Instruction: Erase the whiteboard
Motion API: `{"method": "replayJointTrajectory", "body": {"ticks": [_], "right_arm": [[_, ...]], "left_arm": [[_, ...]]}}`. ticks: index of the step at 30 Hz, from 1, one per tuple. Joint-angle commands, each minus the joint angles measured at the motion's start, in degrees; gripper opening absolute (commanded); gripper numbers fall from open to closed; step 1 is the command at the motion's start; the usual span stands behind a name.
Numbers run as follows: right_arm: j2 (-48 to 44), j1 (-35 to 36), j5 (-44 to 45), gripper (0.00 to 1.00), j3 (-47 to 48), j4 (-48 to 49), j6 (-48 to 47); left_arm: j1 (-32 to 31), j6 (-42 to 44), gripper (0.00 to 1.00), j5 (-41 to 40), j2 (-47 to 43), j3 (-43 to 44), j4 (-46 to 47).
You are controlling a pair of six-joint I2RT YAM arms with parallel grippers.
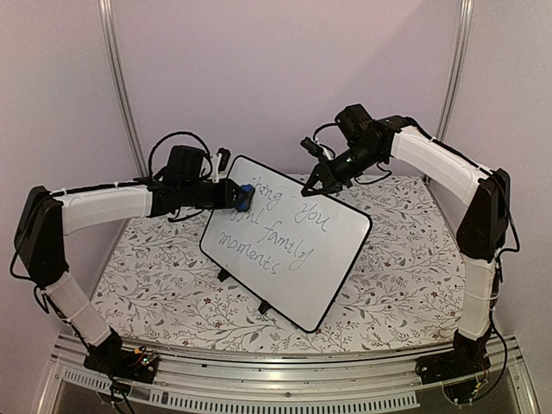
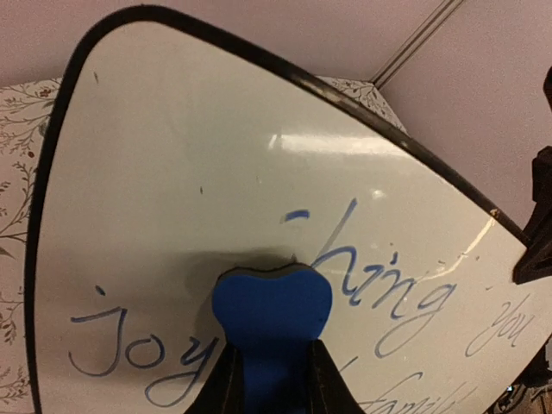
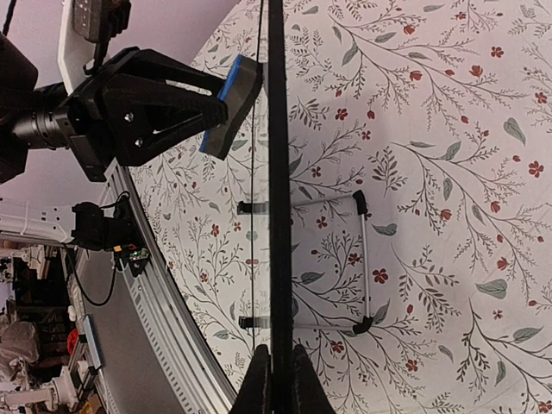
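The whiteboard [image 1: 289, 250] stands tilted on small black feet in the middle of the table, with grey-blue handwriting across it. A blue eraser block [image 2: 272, 306] is held tilted at the board's upper left, beside the letters "hing" and above "joy". My left gripper [image 2: 272, 352] is shut on the eraser; from above, this gripper [image 1: 237, 197] sits at the board's top left corner. My right gripper [image 3: 277, 360] is shut on the board's black frame [image 3: 278, 172], seen edge-on. In the top view the right gripper [image 1: 312, 183] pinches the top edge.
A floral tablecloth [image 1: 405, 259] covers the table. A wire stand [image 3: 362, 259] props the board from behind. An aluminium rail [image 1: 285, 366] runs along the near edge, by the arm bases. Purple walls close in the back and sides.
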Motion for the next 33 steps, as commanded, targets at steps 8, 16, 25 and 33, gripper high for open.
{"method": "replayJointTrajectory", "body": {"ticks": [8,16,25,33], "right_arm": [[-3.1,1.4,0.6,0.00,-0.4,0.8,-3.5],[-3.5,1.5,1.4,0.00,-1.7,1.1,-3.7],[-3.4,1.6,1.2,0.00,-1.6,1.0,-3.5],[-3.2,1.8,1.6,0.00,-1.5,0.8,-3.3]], "left_arm": [[-0.2,2.5,0.00,-1.4,6.4,9.8,-2.0],[-0.5,-1.5,0.00,0.6,0.6,-3.2,5.4],[-0.6,-0.9,0.00,0.7,-0.9,-3.6,5.6],[-0.6,1.0,0.00,1.5,4.9,6.3,3.6]]}}
